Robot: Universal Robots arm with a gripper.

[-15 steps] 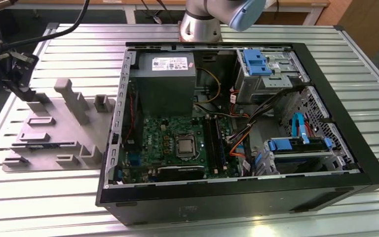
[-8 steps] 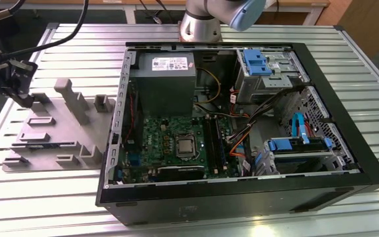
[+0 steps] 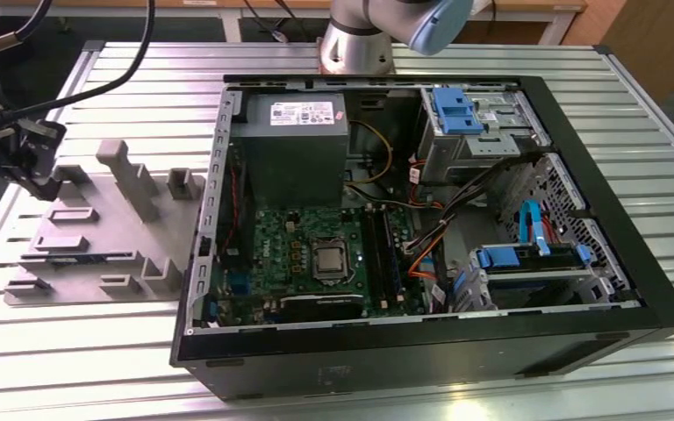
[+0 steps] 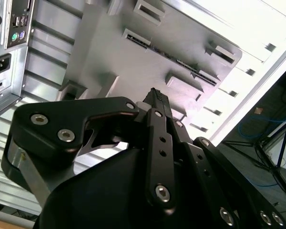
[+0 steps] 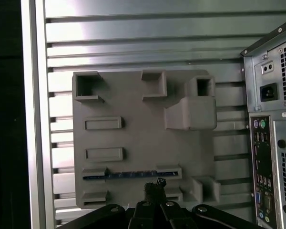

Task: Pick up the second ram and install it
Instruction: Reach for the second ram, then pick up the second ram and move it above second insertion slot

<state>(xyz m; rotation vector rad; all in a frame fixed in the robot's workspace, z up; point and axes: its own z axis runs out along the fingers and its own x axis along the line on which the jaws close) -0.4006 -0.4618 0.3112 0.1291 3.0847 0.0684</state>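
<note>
The second ram (image 5: 131, 175) is a thin dark blue stick lying on edge in a slot of the grey fixture plate (image 5: 133, 138), between two small grey blocks. It also appears as a dark strip in the second wrist view (image 4: 181, 63) and in the exterior view (image 3: 80, 257). My gripper (image 5: 155, 187) hovers above the plate, close beside the stick but apart from it. Its black fingertips (image 4: 155, 98) are pressed together with nothing between them. In the exterior view the gripper (image 3: 42, 180) hangs over the plate's far corner at the left.
An open computer case (image 3: 431, 333) lies on the slatted metal table (image 3: 115, 351) at the exterior view's right of the plate. Its motherboard holds long black memory slots (image 3: 378, 250) beside the processor (image 3: 330, 258). Tall grey blocks (image 3: 126, 171) rise from the plate.
</note>
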